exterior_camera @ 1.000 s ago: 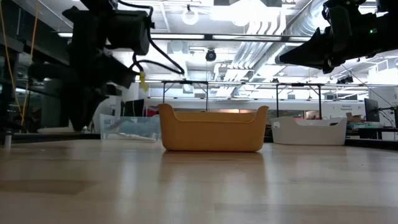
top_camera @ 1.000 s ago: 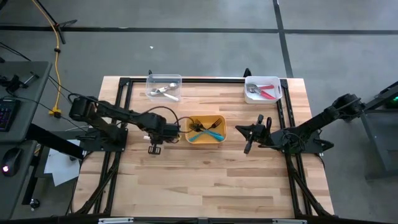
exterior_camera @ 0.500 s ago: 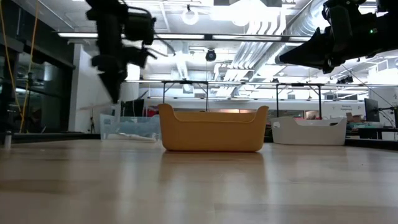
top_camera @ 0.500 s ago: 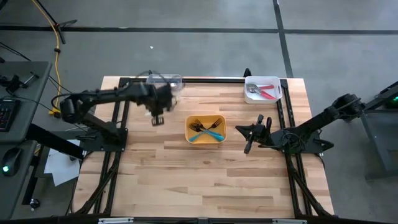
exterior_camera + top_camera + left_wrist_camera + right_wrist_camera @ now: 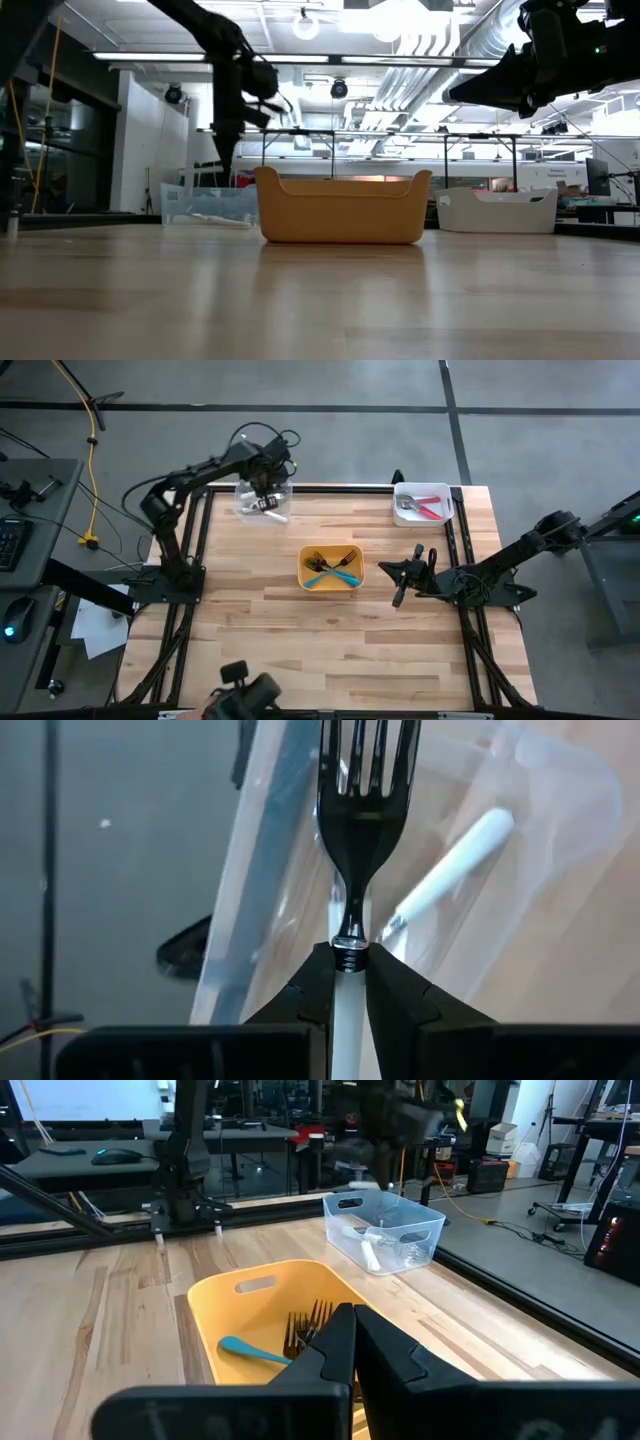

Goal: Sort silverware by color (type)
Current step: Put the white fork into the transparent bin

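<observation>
A white-handled fork (image 5: pixel 352 870) is being held, clamped in the left tool (image 5: pixel 349 982), tines forward, directly above the clear bin (image 5: pixel 262 499), while the right tool (image 5: pixel 352 1348) is waiting shut beside the yellow bin (image 5: pixel 331 569).

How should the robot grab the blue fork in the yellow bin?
Probably by its handle, coming straight down from above. The blue fork lies flat in the yellow bin, crossed with other forks, and the bin's walls block any sideways approach. The handle's end away from the crossing looks clearest for closing the fingers across it.

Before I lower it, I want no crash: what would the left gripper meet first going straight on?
Probably the clear bin: the left gripper, shut on a white-handled fork, points into it. Depth is unclear.
</observation>
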Motion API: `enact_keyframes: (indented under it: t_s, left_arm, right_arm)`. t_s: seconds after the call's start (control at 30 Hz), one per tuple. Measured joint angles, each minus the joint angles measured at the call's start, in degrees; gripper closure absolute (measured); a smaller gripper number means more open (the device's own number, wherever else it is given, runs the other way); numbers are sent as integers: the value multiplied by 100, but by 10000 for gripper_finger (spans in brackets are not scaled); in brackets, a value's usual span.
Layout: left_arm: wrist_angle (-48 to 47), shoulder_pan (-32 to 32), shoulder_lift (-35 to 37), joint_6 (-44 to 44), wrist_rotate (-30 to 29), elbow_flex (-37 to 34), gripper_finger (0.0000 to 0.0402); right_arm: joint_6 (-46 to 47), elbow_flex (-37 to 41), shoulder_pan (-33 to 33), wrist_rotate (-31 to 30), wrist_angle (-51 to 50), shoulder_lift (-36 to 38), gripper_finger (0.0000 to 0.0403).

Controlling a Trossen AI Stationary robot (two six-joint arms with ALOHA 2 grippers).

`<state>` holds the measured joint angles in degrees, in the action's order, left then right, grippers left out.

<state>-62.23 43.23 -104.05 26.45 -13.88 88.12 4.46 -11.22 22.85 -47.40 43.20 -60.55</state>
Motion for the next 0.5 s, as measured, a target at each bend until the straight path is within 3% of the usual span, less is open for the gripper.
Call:
enact_keyframes:
  t_s: [0.23,0.5]
  left_arm:
    - [-145,95,-743,-64,194,191,375]
    - [231,142,-968,-130,442,36,375]
  right_arm:
    - [-1,0,1,0,-4,0,403]
    - [-1,0,0,1,-9,-1,403]
